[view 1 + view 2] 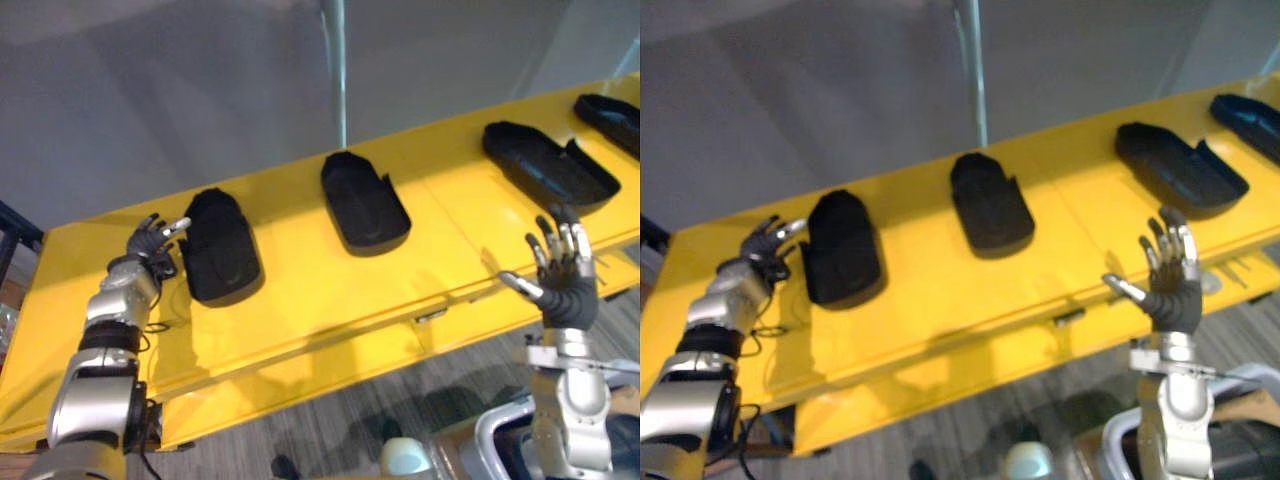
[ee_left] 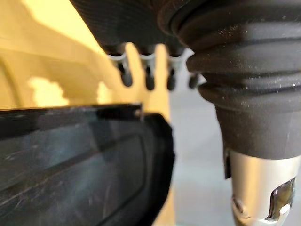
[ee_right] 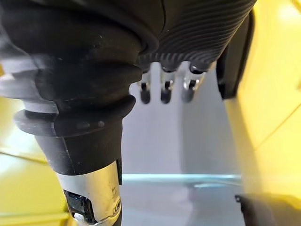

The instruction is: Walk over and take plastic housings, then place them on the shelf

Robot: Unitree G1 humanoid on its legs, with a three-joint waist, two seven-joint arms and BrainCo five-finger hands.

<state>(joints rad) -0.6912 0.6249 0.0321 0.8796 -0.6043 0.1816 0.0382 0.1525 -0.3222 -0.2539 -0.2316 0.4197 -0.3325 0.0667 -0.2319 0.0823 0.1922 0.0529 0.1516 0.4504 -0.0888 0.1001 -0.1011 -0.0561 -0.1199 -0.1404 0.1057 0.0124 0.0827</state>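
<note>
Plastic housing [image 1: 220, 248] by left hand [image 1: 150, 243] lies front-to-back on yellow shelf [image 1: 310, 300]

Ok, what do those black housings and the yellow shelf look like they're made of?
The black housings look like moulded plastic, semi-matt: thin walls, and the left wrist view shows soft sheen and fine scuffs. The yellow shelf is probably painted sheet metal, smooth and glossy: bright highlights, a seam between panels and a folded front edge.
</note>
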